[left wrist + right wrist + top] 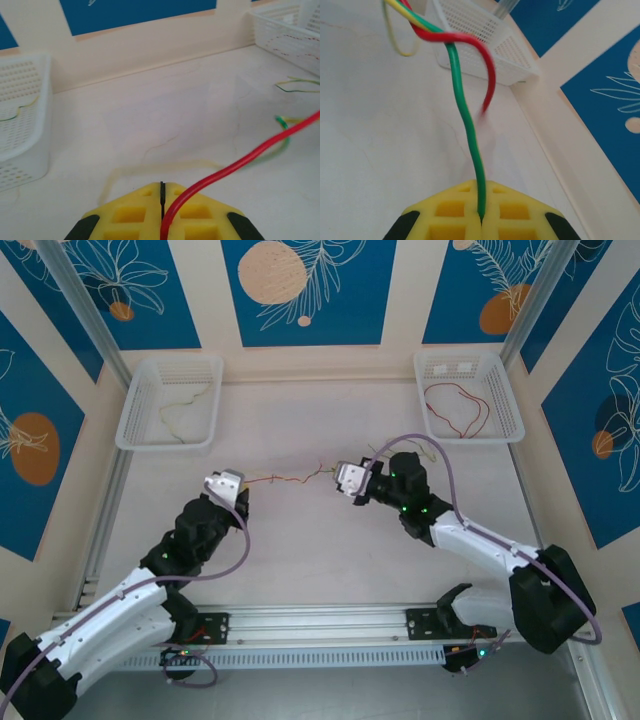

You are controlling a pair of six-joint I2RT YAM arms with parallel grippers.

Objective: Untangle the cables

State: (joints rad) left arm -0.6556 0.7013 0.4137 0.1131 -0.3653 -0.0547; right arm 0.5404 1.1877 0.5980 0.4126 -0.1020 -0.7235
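The left claw (162, 195) pinches the red cable (240, 162). The right claw (481, 219) pinches the green cable (465, 115) over the bench (370, 150).

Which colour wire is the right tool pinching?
The green wire, pinched in the right tool; clearest in right wrist view.

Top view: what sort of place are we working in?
Probably a lab test cell: a white table edged with aluminium rails, blue leaf-print wall panels, and a left basket and right basket at the far corners.
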